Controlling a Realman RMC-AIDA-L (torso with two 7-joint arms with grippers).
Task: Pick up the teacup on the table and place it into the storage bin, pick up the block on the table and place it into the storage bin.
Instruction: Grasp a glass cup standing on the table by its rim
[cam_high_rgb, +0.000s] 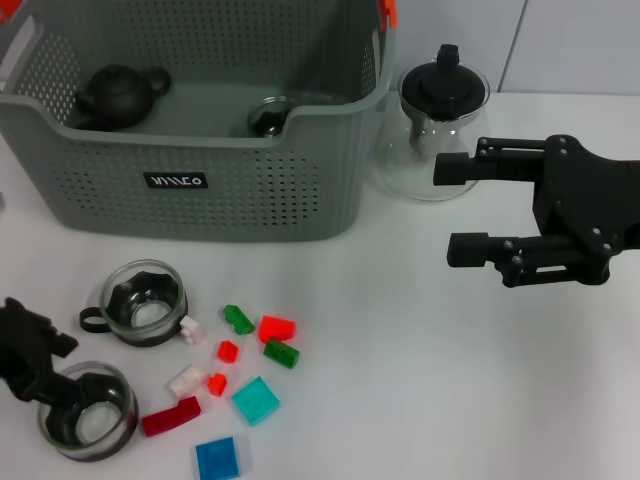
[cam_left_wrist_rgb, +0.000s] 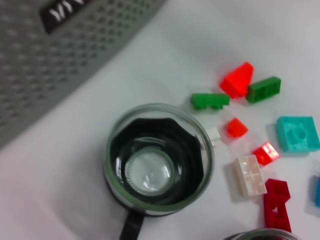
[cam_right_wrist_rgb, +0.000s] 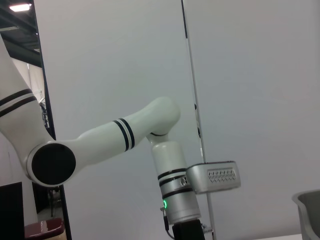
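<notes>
My left gripper sits nearest to me, at the rim of the closest teacup, well in front of the storage bin; it is open and not grasping the cup. That cup looks like clear glass with a dark inner band, so I judge it light, rigid, slippery and easy to chip; the rim wall would be my hold, with modest squeeze. A second teacup, same glass with a black faceted insert and a short black handle, stands closer to the bin's front wall, and my left wrist camera looks straight down into it. Beside both cups, still in front of the bin, lie the small plastic blocks: a dark red block, a blue tile, a teal tile, a white block, several red pieces and two green blocks. They look hard, studded and very light, and I judge the flat parallel sides the best place to pinch. The bin is grey-green perforated plastic with a black logo label, and inside it rest a dark clay teapot and another glass cup. Just beside the bin's right wall stands a glass teapot with a black lid. My right gripper hangs released, fingers spread, near that teapot and above the table.
</notes>
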